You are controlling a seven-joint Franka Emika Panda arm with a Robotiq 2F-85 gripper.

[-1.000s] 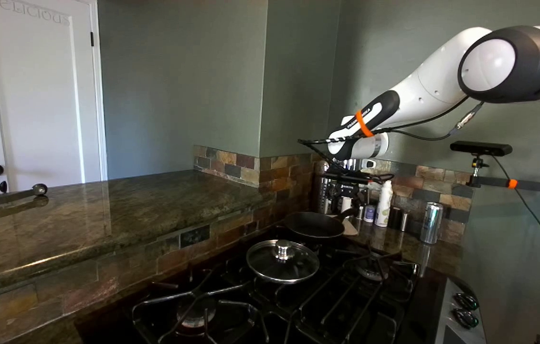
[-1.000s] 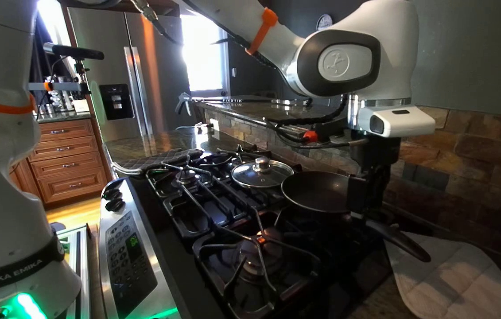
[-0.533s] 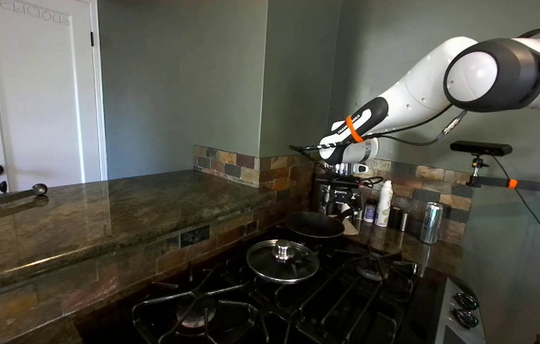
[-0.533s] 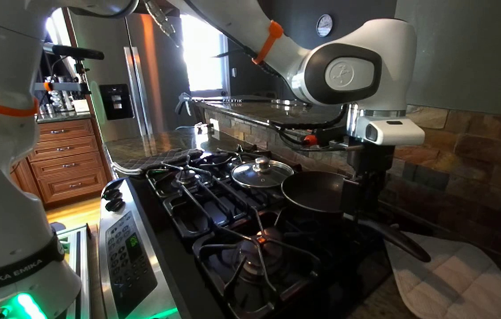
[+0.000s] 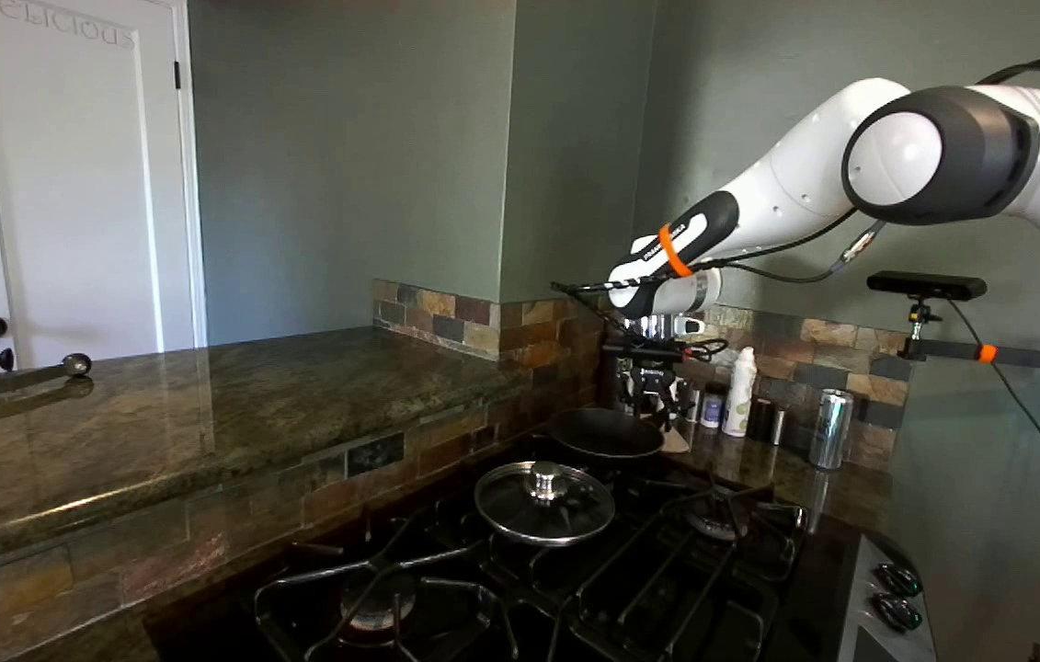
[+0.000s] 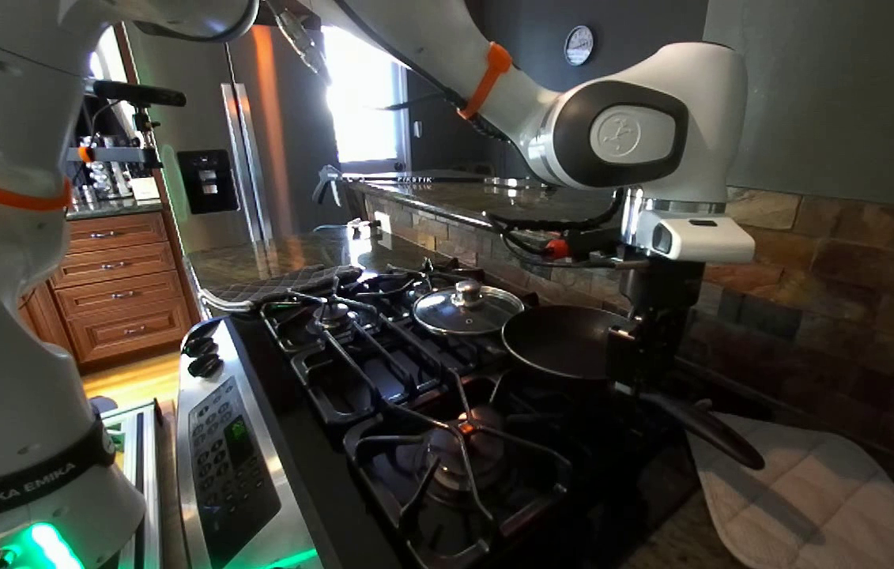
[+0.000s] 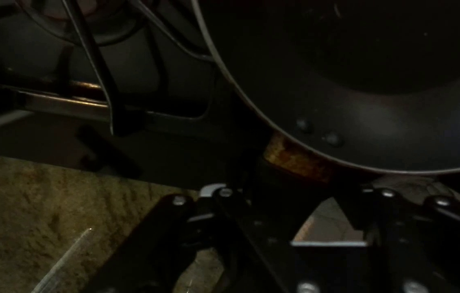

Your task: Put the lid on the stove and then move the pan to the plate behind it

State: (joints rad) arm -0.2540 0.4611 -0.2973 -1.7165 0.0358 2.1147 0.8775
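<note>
Some black handle (image 6: 707, 429) is hiding behind the hand (image 6: 636, 381), and it's closing but not pinching yet. Its pan (image 6: 561, 344) is sitting on the stove (image 6: 391, 379) by the lid (image 6: 454, 314). The hand is reaching lower than 1 second ago.

Brown-green mottling covers the counter (image 5: 225, 414); below its long edge, tiles (image 5: 374, 455) mix rust, tan and slate. Near its far corner the pan (image 5: 607, 432) is black; the lid (image 5: 544, 513) is silver-rimmed, the quilted mat (image 6: 818, 498) off-white.

Black stove (image 6: 316, 450) — lid (image 6: 469, 314) and pan (image 6: 561, 344) on top.
</note>
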